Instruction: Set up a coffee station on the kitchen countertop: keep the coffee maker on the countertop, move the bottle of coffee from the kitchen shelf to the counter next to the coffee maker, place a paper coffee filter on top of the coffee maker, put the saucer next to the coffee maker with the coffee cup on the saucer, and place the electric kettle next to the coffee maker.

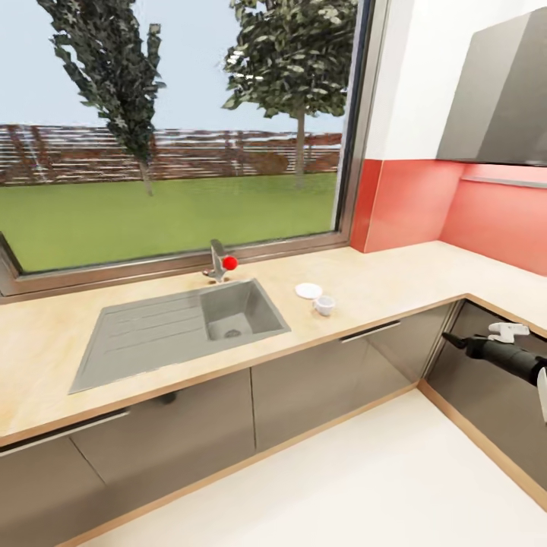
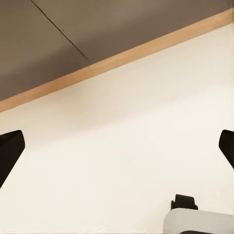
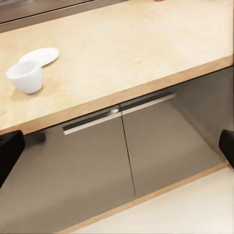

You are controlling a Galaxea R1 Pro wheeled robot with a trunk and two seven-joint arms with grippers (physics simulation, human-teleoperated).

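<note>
A white saucer lies on the beige countertop, to the right of the sink. A small white coffee cup stands on the counter just in front of the saucer, not on it. The right wrist view looks at the cup and the saucer from across the cabinet fronts. My right gripper hovers low at the right, in front of the corner cabinets and well short of the cup. It is open and holds nothing. My left gripper is open over the floor.
A steel sink with a drainboard is set in the counter under the window. A faucet with a red knob stands behind it. Grey cabinets run along an L-shaped corner. A grey hood hangs at upper right. Pale floor lies ahead.
</note>
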